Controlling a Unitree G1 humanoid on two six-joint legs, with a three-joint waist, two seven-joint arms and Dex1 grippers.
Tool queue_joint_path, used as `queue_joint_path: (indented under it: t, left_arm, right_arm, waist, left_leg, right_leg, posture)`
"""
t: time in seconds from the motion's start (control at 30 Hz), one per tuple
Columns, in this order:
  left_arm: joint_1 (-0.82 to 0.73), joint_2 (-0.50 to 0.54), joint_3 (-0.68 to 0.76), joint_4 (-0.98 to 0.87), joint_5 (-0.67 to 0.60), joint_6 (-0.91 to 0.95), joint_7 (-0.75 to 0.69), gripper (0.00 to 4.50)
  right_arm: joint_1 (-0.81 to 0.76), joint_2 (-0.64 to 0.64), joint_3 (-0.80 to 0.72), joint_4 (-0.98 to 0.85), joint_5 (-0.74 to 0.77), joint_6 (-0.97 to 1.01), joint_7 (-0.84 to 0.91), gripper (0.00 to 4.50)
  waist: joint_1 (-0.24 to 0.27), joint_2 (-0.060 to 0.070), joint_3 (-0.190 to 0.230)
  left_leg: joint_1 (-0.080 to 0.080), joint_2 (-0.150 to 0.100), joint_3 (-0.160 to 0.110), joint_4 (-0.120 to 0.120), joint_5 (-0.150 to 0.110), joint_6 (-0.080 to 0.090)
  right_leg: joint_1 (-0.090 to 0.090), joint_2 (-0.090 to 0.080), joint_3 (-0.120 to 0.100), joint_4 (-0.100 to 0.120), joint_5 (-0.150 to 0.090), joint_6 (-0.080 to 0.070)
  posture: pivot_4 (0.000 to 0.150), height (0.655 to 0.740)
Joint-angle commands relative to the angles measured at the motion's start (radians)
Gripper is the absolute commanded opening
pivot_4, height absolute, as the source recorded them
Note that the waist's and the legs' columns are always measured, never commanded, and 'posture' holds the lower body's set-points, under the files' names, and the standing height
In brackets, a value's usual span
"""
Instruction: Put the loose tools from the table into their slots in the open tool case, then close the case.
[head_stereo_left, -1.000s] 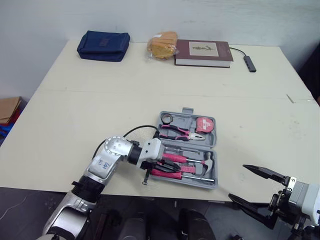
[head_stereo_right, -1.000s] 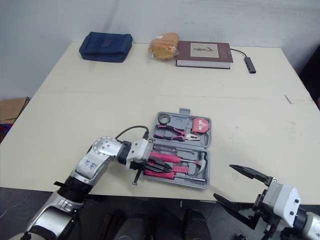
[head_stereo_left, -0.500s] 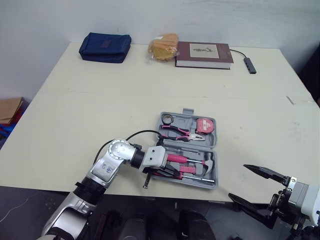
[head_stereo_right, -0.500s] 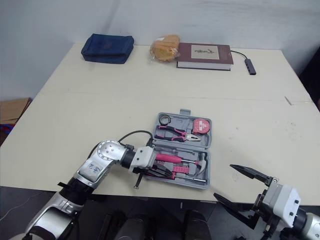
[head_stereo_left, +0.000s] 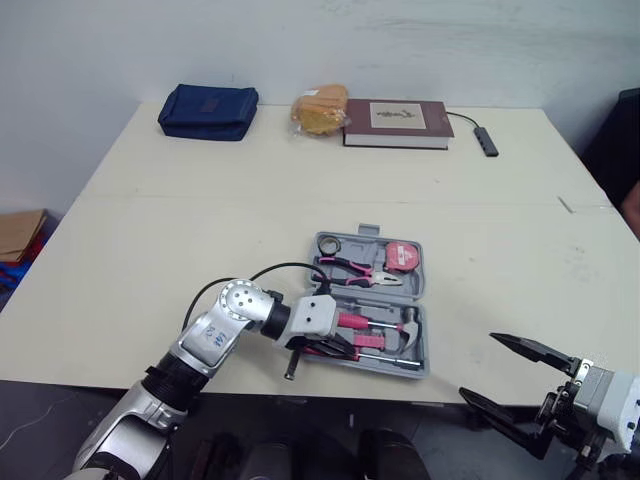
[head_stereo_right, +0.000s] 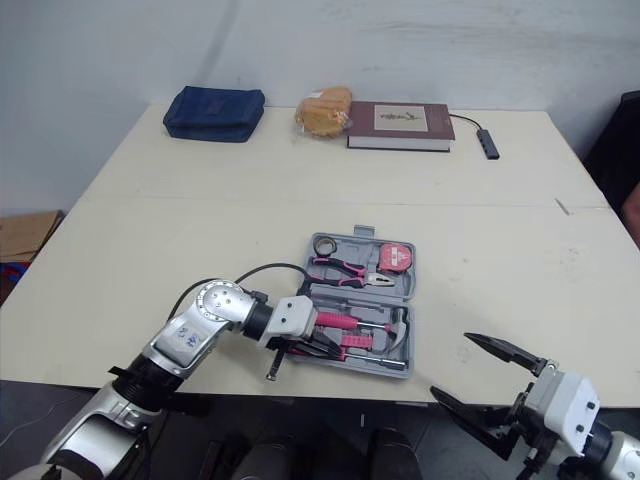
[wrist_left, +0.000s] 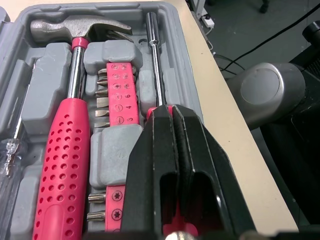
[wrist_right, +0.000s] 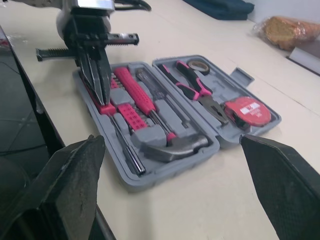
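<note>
Far left at the back of the table sits a blue pouch, then a bagged loaf and a book just beside it. Down at the near edge, the left gripper is in over the front half of the open tool case, fingers pressed together on the pink handle of the bit driver, whose steel shaft lies in the slot along the case's near wall. Next to it, the bit rack and the hammer are seated in their slots. In the far half lie the tape roll, pliers and tape measure. Over on the right, the right gripper hangs off the table's near edge, well apart from the case, fingers spread wide and holding nothing.
</note>
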Motion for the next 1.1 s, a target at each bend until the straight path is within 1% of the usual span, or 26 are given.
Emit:
queue_joint_path:
  t: [0.03, 0.1, 0.2, 0.27, 0.33, 0.4, 0.47, 0.53, 0.57, 0.6, 0.67, 0.7, 0.73, 0.83, 0.93, 1.1]
  left_arm:
    - [0.017, -0.025, 0.132, 0.039, -0.145, -0.096, -0.060, 0.03]
    - [0.008, -0.021, 0.195, 0.038, -0.208, -0.081, -0.076, 0.03]
    - [-0.011, -0.004, 0.270, 0.052, -0.263, -0.039, -0.074, 0.03]
    - [-0.022, 0.009, 0.306, 0.078, -0.260, -0.048, -0.067, 0.03]
    - [-0.047, 0.050, 0.365, 0.178, -0.224, -0.087, -0.030, 0.03]
    - [-0.070, 0.073, 0.395, 0.269, -0.186, -0.126, 0.012, 0.03]
    - [-0.086, 0.073, 0.397, 0.324, -0.161, -0.151, 0.036, 0.00]
    - [-0.100, 0.069, 0.393, 0.363, -0.137, -0.170, 0.045, 0.00]
    - [-0.109, 0.066, 0.387, 0.388, -0.118, -0.177, 0.058, 0.00]
    - [-0.119, 0.061, 0.376, 0.416, -0.091, -0.186, 0.076, 0.00]
    - [-0.139, 0.046, 0.356, 0.459, -0.057, -0.211, 0.083, 0.00]
    - [-0.147, 0.038, 0.347, 0.476, -0.041, -0.215, 0.090, 0.00]
    - [-0.155, 0.033, 0.339, 0.489, -0.029, -0.218, 0.092, 0.00]
    - [-0.176, 0.016, 0.318, 0.524, 0.000, -0.227, 0.097, 0.00]
    - [-0.190, -0.005, 0.303, 0.542, 0.021, -0.211, 0.110, 0.00]
    - [-0.169, -0.029, 0.280, 0.502, 0.029, -0.169, 0.102, 0.00]
  right_arm:
    - [-0.049, -0.001, -0.017, -0.022, 0.049, 0.093, -0.107, 4.50]
    - [-0.080, -0.007, -0.021, -0.020, 0.064, 0.130, -0.140, 4.50]
    - [-0.120, -0.013, -0.020, -0.008, 0.070, 0.146, -0.150, 4.50]
    - [-0.147, -0.021, -0.019, 0.012, 0.062, 0.173, -0.168, 4.50]
    - [-0.222, -0.036, 0.004, 0.075, 0.043, 0.222, -0.209, 4.50]
    - [-0.291, -0.047, 0.027, 0.130, 0.034, 0.257, -0.230, 4.50]
    - [-0.332, -0.068, 0.056, 0.175, 0.006, 0.252, -0.206, 3.95]
    - [-0.359, -0.083, 0.079, 0.210, -0.024, 0.248, -0.201, 3.16]
    - [-0.390, -0.092, 0.101, 0.250, -0.057, 0.242, -0.209, 2.46]
    - [-0.423, -0.106, 0.130, 0.295, -0.094, 0.244, -0.215, 2.11]
    - [-0.478, -0.139, 0.194, 0.378, -0.178, 0.235, -0.216, 1.26]
    - [-0.498, -0.149, 0.220, 0.410, -0.204, 0.224, -0.207, 0.63]
    - [-0.515, -0.155, 0.240, 0.436, -0.224, 0.218, -0.206, 0.10]
    - [-0.566, -0.151, 0.293, 0.500, -0.269, 0.213, -0.213, 0.04]
    - [-0.609, -0.135, 0.346, 0.534, -0.301, 0.208, -0.219, 0.04]
    - [-0.670, -0.100, 0.408, 0.544, -0.319, 0.201, -0.220, 0.04]
  waist:
    - [-0.002, -0.001, 0.002]
    - [-0.001, -0.005, 0.007]
    - [0.001, -0.003, 0.008]
    - [0.002, -0.003, 0.008]
    - [0.001, -0.004, 0.008]
    - [-0.005, -0.007, 0.011]
    - [-0.004, -0.008, 0.012]
    - [0.002, -0.007, 0.013]
    - [0.003, -0.007, 0.013]
    - [0.002, -0.007, 0.013]
    - [-0.001, -0.010, 0.015]
    - [0.001, -0.010, 0.015]
    - [0.001, -0.010, 0.015]
    - [0.001, -0.010, 0.015]
    - [0.000, -0.012, 0.016]
    - [-0.011, -0.014, 0.017]
  left_leg:
    - [-0.001, 0.000, 0.000, 0.000, 0.000, 0.000]
    - [-0.003, 0.001, 0.000, 0.000, 0.001, -0.002]
    - [-0.004, 0.001, -0.001, 0.000, 0.001, -0.003]
    - [-0.005, 0.001, -0.002, 0.000, 0.001, -0.003]
    - [-0.005, 0.000, -0.002, 0.000, 0.001, -0.002]
    - [-0.004, -0.001, -0.001, 0.000, 0.001, -0.001]
    - [-0.004, -0.001, -0.001, 0.000, 0.001, -0.001]
    - [-0.005, -0.001, -0.001, 0.000, 0.001, -0.001]
    - [-0.007, -0.001, -0.001, 0.000, 0.001, -0.001]
    - [-0.008, -0.001, -0.001, 0.000, 0.001, -0.001]
    - [-0.009, -0.002, -0.001, 0.000, 0.002, 0.000]
    - [-0.011, -0.004, -0.001, 0.000, 0.002, 0.002]
    - [-0.013, -0.006, -0.002, 0.000, 0.003, 0.003]
    - [-0.024, -0.008, 0.000, 0.002, 0.005, 0.005]
    - [-0.024, -0.008, 0.001, 0.003, 0.005, 0.005]
    - [-0.022, -0.008, 0.001, 0.003, 0.008, 0.005]
  right_leg:
    - [-0.001, 0.000, 0.000, 0.001, 0.000, 0.000]
    - [-0.004, 0.000, 0.000, 0.002, -0.001, -0.001]
    - [-0.005, 0.000, -0.002, 0.002, -0.001, -0.002]
    - [-0.005, 0.000, -0.003, 0.001, -0.001, -0.002]
    - [-0.003, 0.000, -0.004, 0.000, -0.001, -0.001]
    - [-0.003, 0.000, -0.003, -0.001, 0.000, 0.000]
    - [-0.003, 0.001, -0.003, 0.000, 0.000, 0.000]
    - [-0.004, 0.001, -0.004, -0.001, 0.000, 0.000]
    - [-0.005, 0.001, -0.005, 0.000, 0.000, 0.000]
    - [-0.005, 0.001, -0.006, 0.001, 0.000, 0.000]
    - [-0.005, 0.002, -0.006, 0.001, 0.001, 0.001]
    - [-0.006, 0.003, -0.007, 0.000, 0.002, 0.003]
    - [-0.008, 0.002, -0.007, 0.000, 0.002, 0.003]
    - [-0.018, 0.002, -0.009, 0.002, 0.003, 0.006]
    - [-0.018, 0.003, -0.015, 0.002, 0.004, 0.007]
    - [-0.016, 0.003, -0.013, 0.004, 0.005, 0.009]
  posture:
    - [0.150, 0.7400]
    - [0.150, 0.7400]
    - [0.150, 0.7400]
    - [0.150, 0.7400]
    - [0.150, 0.7400]
    - [0.150, 0.7400]
    - [0.150, 0.7400]
    - [0.150, 0.7400]
    - [0.150, 0.7400]
    - [0.150, 0.7400]
    - [0.150, 0.7400]
    - [0.150, 0.7400]
    - [0.150, 0.7400]
    - [0.150, 0.7400]
    - [0.150, 0.7400]
    - [0.150, 0.7400]
